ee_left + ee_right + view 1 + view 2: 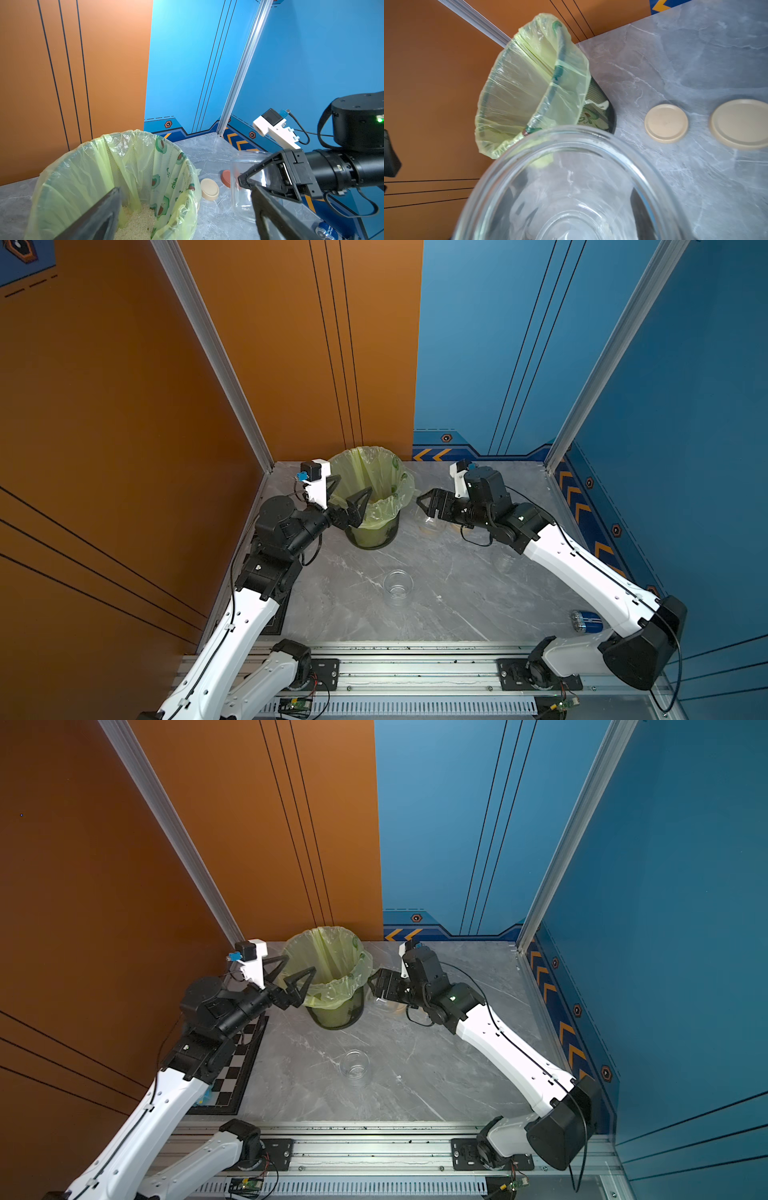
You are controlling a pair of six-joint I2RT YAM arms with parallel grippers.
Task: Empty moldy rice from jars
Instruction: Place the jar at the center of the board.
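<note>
My right gripper (424, 506) (375, 986) is shut on a clear, empty jar (242, 187) (571, 162) just right of the bin; a dark finger (640, 209) shows through the glass. Whether the jar touches the table I cannot tell. The moldy rice (137, 224) lies as a pale heap in the bottom of the green-bagged bin (374, 533) (338, 1013). My left gripper (355, 483) (301, 963) (187, 188) hangs open over the bin's near-left rim, holding nothing. Another empty jar (398, 585) (354, 1065) stands lidless mid-table.
Two beige lids (666, 123) (741, 123) and a reddish-brown lid (226, 178) lie on the table behind the held jar. A blue can (586, 621) lies at the right wall. A checkerboard (237, 1065) sits under the left arm.
</note>
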